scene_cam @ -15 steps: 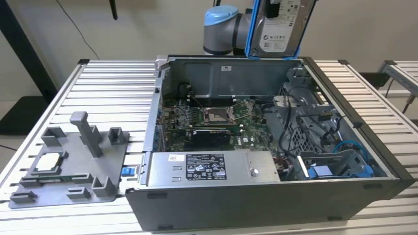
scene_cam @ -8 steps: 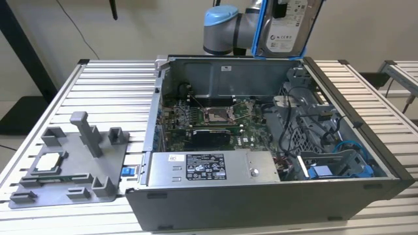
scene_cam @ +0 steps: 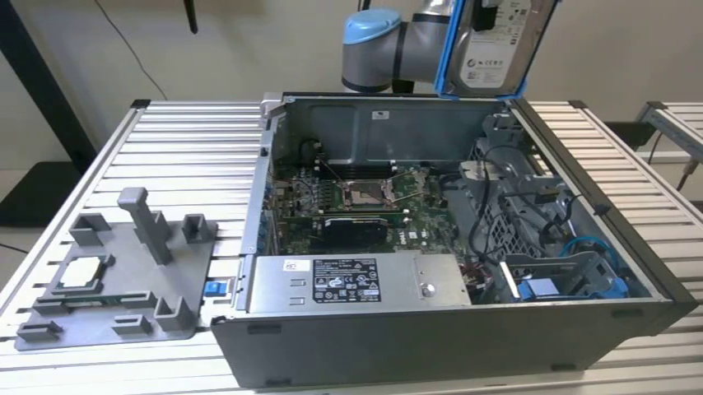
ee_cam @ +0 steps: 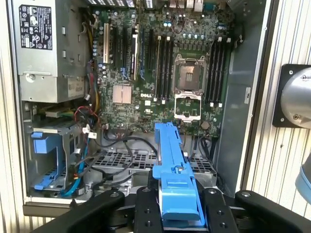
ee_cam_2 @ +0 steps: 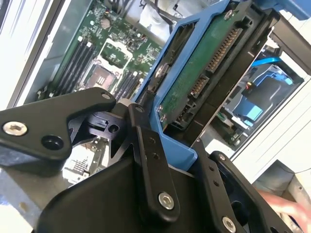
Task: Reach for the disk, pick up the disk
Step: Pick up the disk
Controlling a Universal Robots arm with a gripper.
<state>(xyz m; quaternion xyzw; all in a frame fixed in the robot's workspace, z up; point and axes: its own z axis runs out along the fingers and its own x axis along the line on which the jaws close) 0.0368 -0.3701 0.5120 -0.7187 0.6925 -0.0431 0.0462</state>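
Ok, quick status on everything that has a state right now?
disk: held upright above the case, lifted clear
claw: shut on the disk's blue bracket
computer case: side panel off, interior exposed
processor socket: open, no chip seated
blue drive bay: empty

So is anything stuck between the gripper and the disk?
No. The gripper is already shut on the disk by its blue bracket, nothing between them. It holds the disk upright above the open computer case.
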